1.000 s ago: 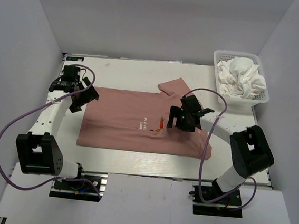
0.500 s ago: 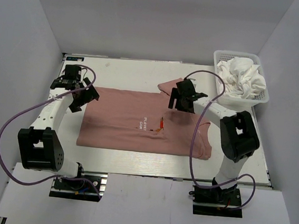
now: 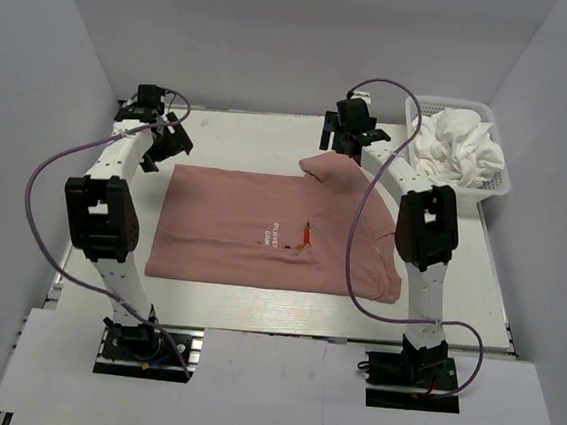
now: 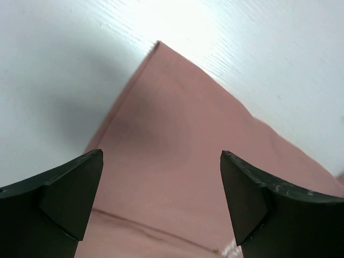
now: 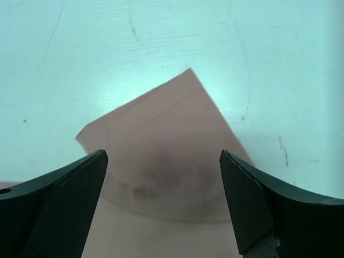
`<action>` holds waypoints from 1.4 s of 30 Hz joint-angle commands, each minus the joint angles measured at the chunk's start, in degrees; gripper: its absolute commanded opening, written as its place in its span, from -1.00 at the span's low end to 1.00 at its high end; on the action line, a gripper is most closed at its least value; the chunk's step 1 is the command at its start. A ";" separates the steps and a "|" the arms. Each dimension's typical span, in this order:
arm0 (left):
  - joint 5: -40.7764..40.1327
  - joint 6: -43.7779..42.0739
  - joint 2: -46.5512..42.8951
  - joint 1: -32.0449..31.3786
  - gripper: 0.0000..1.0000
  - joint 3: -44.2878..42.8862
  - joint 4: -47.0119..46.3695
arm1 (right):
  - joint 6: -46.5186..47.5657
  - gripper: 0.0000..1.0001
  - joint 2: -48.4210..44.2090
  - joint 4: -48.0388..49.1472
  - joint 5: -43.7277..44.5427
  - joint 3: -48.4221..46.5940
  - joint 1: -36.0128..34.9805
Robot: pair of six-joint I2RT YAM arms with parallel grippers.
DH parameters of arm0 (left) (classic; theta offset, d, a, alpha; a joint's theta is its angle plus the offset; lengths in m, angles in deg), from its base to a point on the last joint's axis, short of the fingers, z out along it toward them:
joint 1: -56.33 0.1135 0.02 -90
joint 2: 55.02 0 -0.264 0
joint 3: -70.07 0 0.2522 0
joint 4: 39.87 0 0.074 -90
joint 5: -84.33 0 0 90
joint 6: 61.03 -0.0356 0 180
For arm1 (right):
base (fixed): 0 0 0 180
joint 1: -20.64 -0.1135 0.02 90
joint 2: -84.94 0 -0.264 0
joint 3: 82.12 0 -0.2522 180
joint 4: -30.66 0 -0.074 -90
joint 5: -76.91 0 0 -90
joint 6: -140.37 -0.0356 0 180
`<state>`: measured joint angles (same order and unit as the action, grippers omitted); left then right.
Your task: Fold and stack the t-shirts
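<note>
1. The pink t-shirt [image 3: 262,231] lay flat on the white table [image 3: 241,133], roughly centred, with its long side running left to right. Its small red-brown chest graphic [image 3: 304,237] and white text [image 3: 272,238] faced up, a little right of the middle.
2. One sleeve [image 3: 328,167] stuck out at the shirt's far-right corner, pointing toward the far edge of the table.
3. The white t-shirts [image 3: 458,144] sat crumpled in a heap inside the white mesh basket [image 3: 498,187] at the table's far-right corner, well apart from the pink one.
4. The left gripper [image 3: 167,143] was stretched out to the far-left part of the table, hanging over the pink shirt's far-left corner. Its jaws were spread fully wide with nothing between them. In the left wrist view, the cloth corner lay in the gap between the two black fingers [image 4: 59,199], touched by neither.
5. The right gripper [image 3: 349,138] was reached out to the far edge of the table, just beyond the sleeve. Its jaws were likewise spread wide and held nothing. In the right wrist view, the sleeve's pointed end sat framed between the fingers [image 5: 59,199], with bare table beyond it and no contact visible.
6. The pink shirt was so far folded in only at its near side.
7. A purple cable [image 3: 52,165] looped out from each arm.
</note>
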<state>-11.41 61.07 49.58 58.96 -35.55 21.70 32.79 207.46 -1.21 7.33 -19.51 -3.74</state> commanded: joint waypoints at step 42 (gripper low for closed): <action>0.73 -4.94 30.50 0.71 -1.00 -21.08 -0.18 | 7.12 -1.00 15.67 6.84 -10.84 -9.85 5.22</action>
<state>-13.05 56.17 80.48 59.83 -57.67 20.76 41.03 228.33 5.11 -1.80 -34.05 1.87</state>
